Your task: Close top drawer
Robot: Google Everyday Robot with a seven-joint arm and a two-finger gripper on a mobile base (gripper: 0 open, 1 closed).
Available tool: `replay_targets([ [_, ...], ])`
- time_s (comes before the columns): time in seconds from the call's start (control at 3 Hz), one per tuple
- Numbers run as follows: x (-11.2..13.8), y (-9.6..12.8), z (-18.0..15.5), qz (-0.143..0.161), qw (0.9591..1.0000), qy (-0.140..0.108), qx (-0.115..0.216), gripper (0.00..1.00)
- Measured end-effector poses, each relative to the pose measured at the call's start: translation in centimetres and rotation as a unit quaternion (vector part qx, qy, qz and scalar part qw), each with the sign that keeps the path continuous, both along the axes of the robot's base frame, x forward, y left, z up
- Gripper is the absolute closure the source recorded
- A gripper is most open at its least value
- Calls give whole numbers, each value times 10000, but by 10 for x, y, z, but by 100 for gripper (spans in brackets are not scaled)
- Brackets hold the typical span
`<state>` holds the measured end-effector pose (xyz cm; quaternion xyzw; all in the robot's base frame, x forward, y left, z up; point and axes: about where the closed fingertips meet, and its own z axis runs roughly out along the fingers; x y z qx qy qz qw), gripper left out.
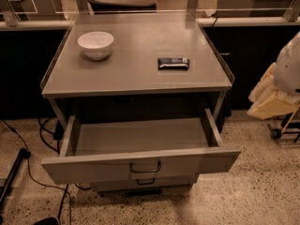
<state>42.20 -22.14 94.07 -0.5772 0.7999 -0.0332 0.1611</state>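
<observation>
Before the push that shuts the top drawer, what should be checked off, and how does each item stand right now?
1. The wide grey top drawer is pulled out, with its front panel unobstructed: ok.
2. Nothing sticks up above the drawer's walls: ok.
3. The dark loop handle sits at the panel's centre: ok.
4. The white bowl and dark wrapped bar rest on the grey tabletop, off the drawer's path: ok.
5. The gripper is lined up with the panel: not yet. It is the pale rounded shape at the right edge.
</observation>
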Motion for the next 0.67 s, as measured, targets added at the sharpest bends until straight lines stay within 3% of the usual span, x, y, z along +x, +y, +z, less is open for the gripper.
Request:
replay_targets([
  [0.33, -10, -4, -36, -224, 9996, 88, 166, 87],
  [0.67, -18, 3, -92, -293, 9984, 287, 402, 100],
])
